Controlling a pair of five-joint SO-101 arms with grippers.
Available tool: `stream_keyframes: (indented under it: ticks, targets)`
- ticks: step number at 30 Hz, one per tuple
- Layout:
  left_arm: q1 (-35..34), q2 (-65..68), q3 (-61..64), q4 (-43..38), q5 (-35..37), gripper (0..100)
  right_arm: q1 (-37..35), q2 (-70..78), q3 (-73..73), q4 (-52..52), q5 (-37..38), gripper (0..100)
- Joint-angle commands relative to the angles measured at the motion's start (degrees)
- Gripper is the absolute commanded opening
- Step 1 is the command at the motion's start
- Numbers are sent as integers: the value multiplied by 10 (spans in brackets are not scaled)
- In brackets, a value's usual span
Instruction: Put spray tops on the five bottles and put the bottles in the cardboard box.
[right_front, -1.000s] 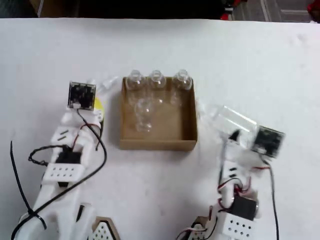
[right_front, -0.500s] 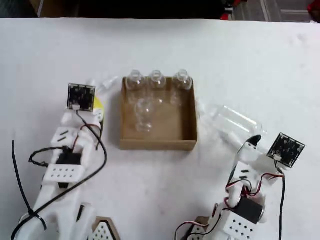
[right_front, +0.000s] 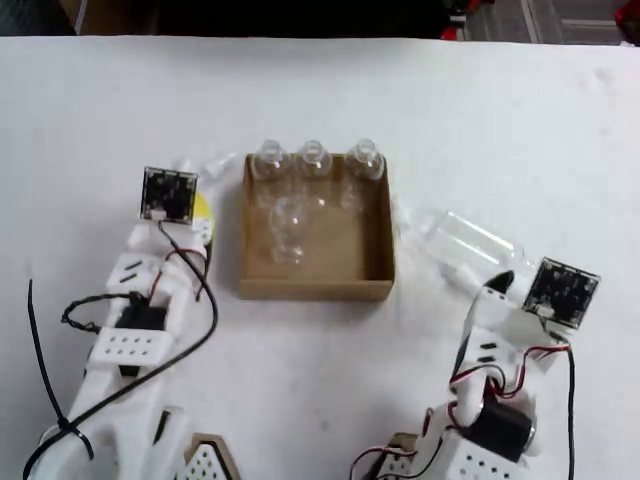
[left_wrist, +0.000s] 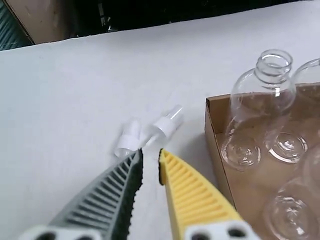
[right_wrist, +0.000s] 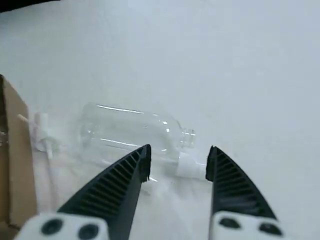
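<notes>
The cardboard box (right_front: 378, 245) sits mid-table with three clear bottles (right_front: 312, 160) upright along its far wall and another (right_front: 285, 225) in front of them. A fifth bottle (right_front: 465, 240) lies on its side right of the box. My right gripper (right_wrist: 178, 155) is open just short of its neck (right_wrist: 187, 137), with a white spray top (right_wrist: 190, 170) on the table between the fingers. Another spray top (right_wrist: 42, 132) lies by the box wall. My left gripper (left_wrist: 150, 157) is open by a narrow gap, its tips just short of two spray tops (left_wrist: 167, 122) left of the box (left_wrist: 215, 130).
White table all round, with free room behind the box and at the far right. The left arm (right_front: 130, 330) lies close along the box's left side; the right arm (right_front: 495, 370) stands at the near right. Dark room edge behind the table.
My right gripper, which was over the lying bottle, has drawn back to the right and now sits near the bottle's neck. The left arm shifted only slightly.
</notes>
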Motion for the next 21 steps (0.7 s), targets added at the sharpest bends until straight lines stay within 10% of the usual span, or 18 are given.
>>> stream_keyframes:
  ticks: [1, 21]
  targets:
    - [8, -19, -4, -14, 3, 64, -39, -1, -79, 22, 3, 166]
    - [8, -19, -4, -13, 3, 64, 35, 607, -417, -27, -316, 166]
